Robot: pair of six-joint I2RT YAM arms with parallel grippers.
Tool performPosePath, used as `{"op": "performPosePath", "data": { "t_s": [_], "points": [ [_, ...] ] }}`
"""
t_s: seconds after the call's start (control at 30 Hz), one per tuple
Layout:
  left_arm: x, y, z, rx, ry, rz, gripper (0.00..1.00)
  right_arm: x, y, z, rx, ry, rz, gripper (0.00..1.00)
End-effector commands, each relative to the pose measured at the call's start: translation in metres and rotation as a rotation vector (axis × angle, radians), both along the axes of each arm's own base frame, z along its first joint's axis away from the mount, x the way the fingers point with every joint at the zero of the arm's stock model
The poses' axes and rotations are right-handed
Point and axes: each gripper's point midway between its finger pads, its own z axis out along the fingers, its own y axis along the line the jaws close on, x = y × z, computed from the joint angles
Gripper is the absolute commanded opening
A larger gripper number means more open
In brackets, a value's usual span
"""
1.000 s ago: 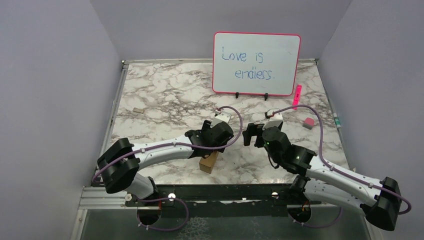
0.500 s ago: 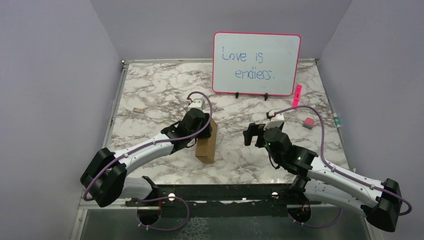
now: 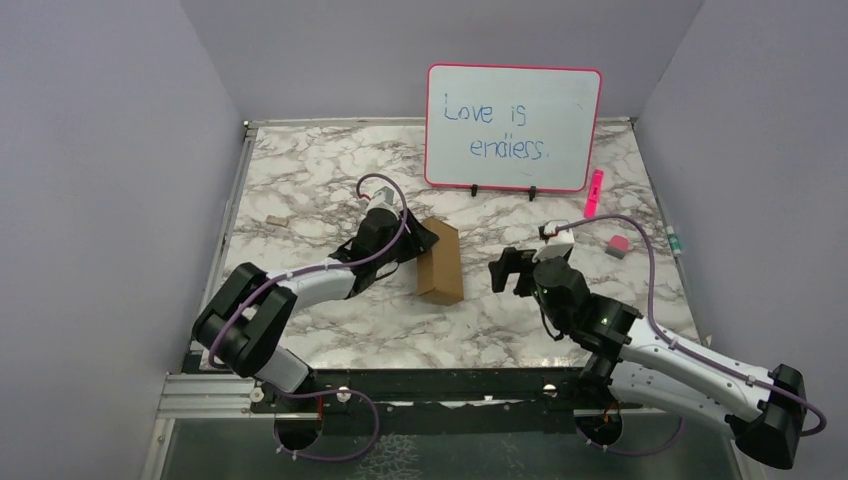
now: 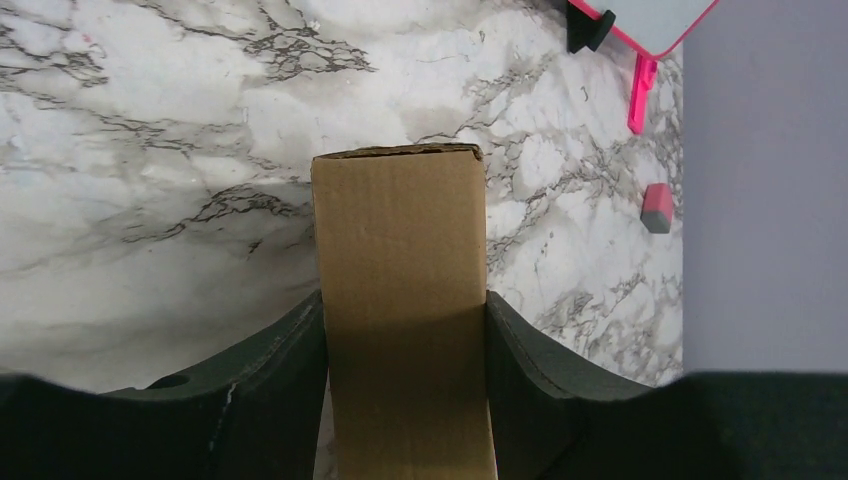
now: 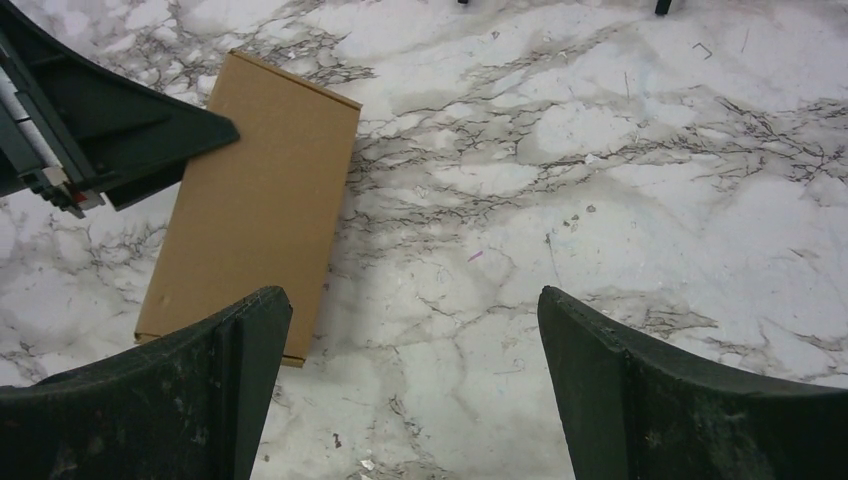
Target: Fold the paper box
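cardboard first: the paper box [image 3: 440, 261] is a closed, plain brown oblong near the middle of the counter [image 3: 310, 170]. its long side runs near to far, and it sits on the near side of the whiteboard [image 3: 513, 127]. my left pincer [image 4: 405, 300] reaches it from the left and is clamped on it. in the left wrist view both dark fingers [image 4: 290, 350] press flat against opposite sides of the box, so the opening is just the box's width. i cannot tell whether the box rests fully on the counter or is held a touch off it. my right pincer [image 5: 412, 300] hangs to the right of the box, apart from it, spread wide and gripping nothing. a pink marker [image 3: 594, 192] and a small pink and grey block [image 3: 617, 245] lie well off to the right.
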Motion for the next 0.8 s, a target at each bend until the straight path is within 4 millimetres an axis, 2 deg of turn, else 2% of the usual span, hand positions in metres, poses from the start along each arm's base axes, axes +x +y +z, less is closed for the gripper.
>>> {"op": "performPosePath", "data": {
  "t_s": [0.0, 0.13, 0.3, 0.47, 0.53, 0.57, 0.77],
  "points": [
    [0.018, -0.021, 0.019, -0.125, -0.038, -0.001, 0.48, -0.002, -0.005, -0.002, 0.012, -0.004, -0.023, 1.00],
    [0.014, -0.012, -0.007, -0.103, -0.001, 0.024, 0.55, -0.003, -0.007, -0.002, 0.011, -0.009, -0.024, 1.00],
    [0.007, 0.000, -0.025, -0.058, 0.014, 0.045, 0.72, -0.003, -0.009, 0.000, 0.015, -0.019, -0.024, 1.00],
    [0.004, 0.015, -0.028, -0.012, -0.011, 0.052, 0.84, -0.004, -0.011, 0.002, 0.015, -0.027, -0.026, 1.00],
    [0.008, 0.026, -0.025, 0.017, -0.031, 0.067, 0.96, -0.004, -0.013, 0.004, 0.014, -0.029, -0.031, 1.00],
    [0.009, 0.030, -0.024, 0.032, -0.034, 0.070, 0.99, -0.004, -0.013, 0.004, 0.011, -0.030, -0.034, 1.00],
    [0.014, 0.074, -0.022, 0.187, 0.006, 0.139, 0.99, -0.003, -0.023, 0.008, -0.019, -0.029, -0.069, 1.00]
  ]
}}
